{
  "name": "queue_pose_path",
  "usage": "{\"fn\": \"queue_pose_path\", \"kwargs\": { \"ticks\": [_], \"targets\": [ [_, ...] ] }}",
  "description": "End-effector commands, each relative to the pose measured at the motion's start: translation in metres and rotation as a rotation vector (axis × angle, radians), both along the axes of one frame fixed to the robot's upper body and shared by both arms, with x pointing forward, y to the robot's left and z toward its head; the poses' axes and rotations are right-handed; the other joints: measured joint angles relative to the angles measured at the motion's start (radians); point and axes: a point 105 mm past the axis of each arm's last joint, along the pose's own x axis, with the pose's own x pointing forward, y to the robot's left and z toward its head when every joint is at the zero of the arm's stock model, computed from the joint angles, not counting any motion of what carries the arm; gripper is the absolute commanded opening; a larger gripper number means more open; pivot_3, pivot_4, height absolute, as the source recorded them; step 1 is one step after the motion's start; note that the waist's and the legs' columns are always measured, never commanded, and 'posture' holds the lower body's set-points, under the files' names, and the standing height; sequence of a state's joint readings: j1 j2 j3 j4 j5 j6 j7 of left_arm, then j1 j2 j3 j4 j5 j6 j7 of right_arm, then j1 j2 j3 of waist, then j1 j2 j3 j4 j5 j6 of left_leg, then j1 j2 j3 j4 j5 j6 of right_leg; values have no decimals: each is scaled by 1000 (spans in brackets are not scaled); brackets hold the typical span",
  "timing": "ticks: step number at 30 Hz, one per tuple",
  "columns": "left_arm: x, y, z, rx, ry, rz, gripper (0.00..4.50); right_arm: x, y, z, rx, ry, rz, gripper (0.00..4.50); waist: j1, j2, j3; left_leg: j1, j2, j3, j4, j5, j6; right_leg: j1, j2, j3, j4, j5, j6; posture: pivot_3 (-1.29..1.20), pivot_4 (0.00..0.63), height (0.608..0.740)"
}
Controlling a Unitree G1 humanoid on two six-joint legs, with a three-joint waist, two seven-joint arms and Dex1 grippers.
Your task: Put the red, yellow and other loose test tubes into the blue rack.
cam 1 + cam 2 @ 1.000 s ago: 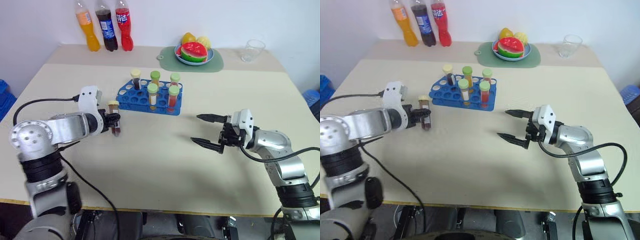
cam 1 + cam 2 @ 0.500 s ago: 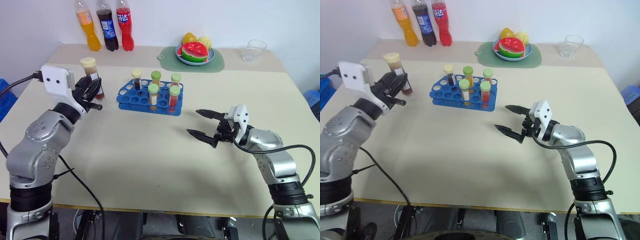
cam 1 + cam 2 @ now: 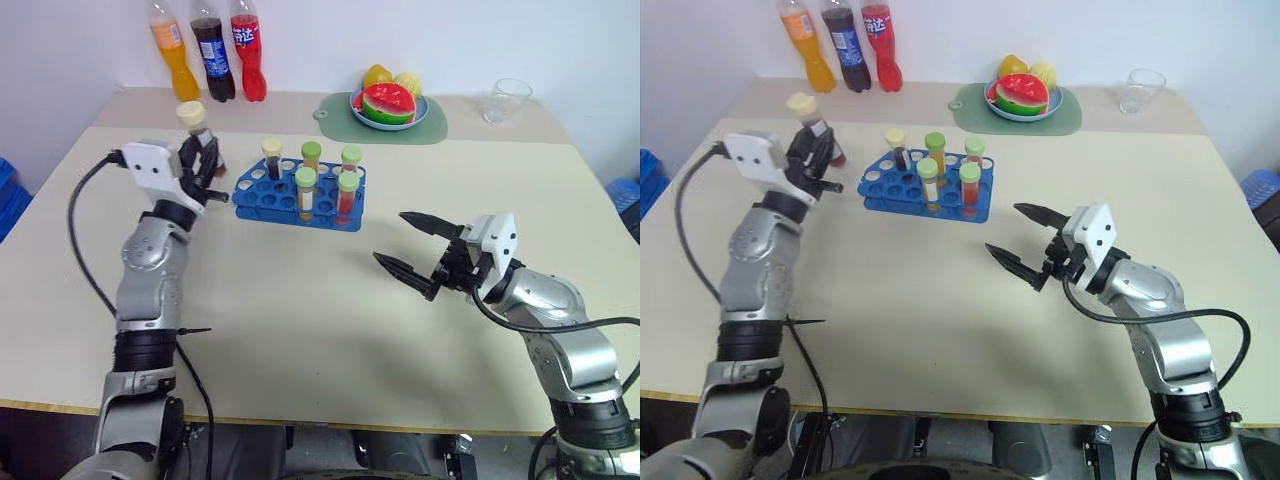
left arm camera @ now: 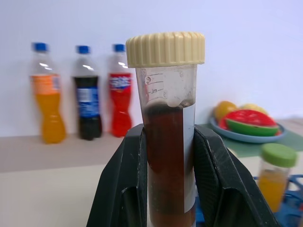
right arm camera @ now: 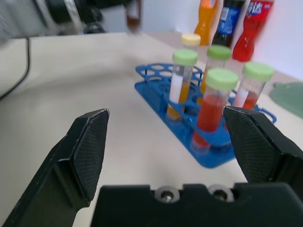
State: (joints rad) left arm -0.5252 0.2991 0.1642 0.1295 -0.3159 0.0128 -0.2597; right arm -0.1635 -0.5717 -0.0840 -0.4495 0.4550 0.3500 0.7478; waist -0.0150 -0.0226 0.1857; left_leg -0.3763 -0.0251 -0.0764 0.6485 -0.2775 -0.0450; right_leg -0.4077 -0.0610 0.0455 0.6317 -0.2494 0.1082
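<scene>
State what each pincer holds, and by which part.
Left pincer grips the brown cream-capped tube upright by its body, below the cap. Right pincer is open, holding nothing.
</scene>
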Motion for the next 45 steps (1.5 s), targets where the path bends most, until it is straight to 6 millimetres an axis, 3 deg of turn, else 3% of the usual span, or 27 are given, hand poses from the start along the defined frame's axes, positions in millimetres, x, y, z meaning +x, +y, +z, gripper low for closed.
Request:
{"fn": "queue_pose_path", "kwargs": {
  "ticks": [1,14,21,25,33,40,45],
  "targets": [
    [4,-9,9,18,-53,-13,805,-8,1,15,-2,-41,-17,4243,3,0,0,0,0,0,0,0,0,0,0,0,0,0,0,0,150,740],
    [29,-48,-28,53,-8,-74,805,-7,-11,11,-8,-23,-55,4243,3,0,0,0,-1,1,0,0,1,1,0,0,-1,0,0,0,150,740],
    [26,-58,-53,110,32,-99,805,-8,-17,9,-13,-23,-64,4243,4,0,0,0,-1,1,0,0,1,1,1,0,0,0,0,0,150,740],
    [21,-62,-58,120,31,-122,805,-9,-15,11,-14,-25,-62,4243,4,0,0,1,0,0,0,0,1,2,1,0,0,0,0,0,150,740],
    [12,-55,-57,136,21,-100,805,-8,-12,15,-10,-28,-60,4243,4,0,0,2,0,-1,0,0,1,2,1,0,0,0,0,0,150,740],
    [22,-38,-59,149,47,-10,805,-6,-12,14,-7,-25,-60,4243,4,0,0,2,0,-1,0,0,1,3,1,0,0,0,0,0,150,740],
    [24,-44,-57,138,44,-35,805,-6,-13,13,-9,-25,-63,4243,4,0,0,2,0,-1,0,0,1,3,1,0,0,0,0,0,150,740]
  ]
}}
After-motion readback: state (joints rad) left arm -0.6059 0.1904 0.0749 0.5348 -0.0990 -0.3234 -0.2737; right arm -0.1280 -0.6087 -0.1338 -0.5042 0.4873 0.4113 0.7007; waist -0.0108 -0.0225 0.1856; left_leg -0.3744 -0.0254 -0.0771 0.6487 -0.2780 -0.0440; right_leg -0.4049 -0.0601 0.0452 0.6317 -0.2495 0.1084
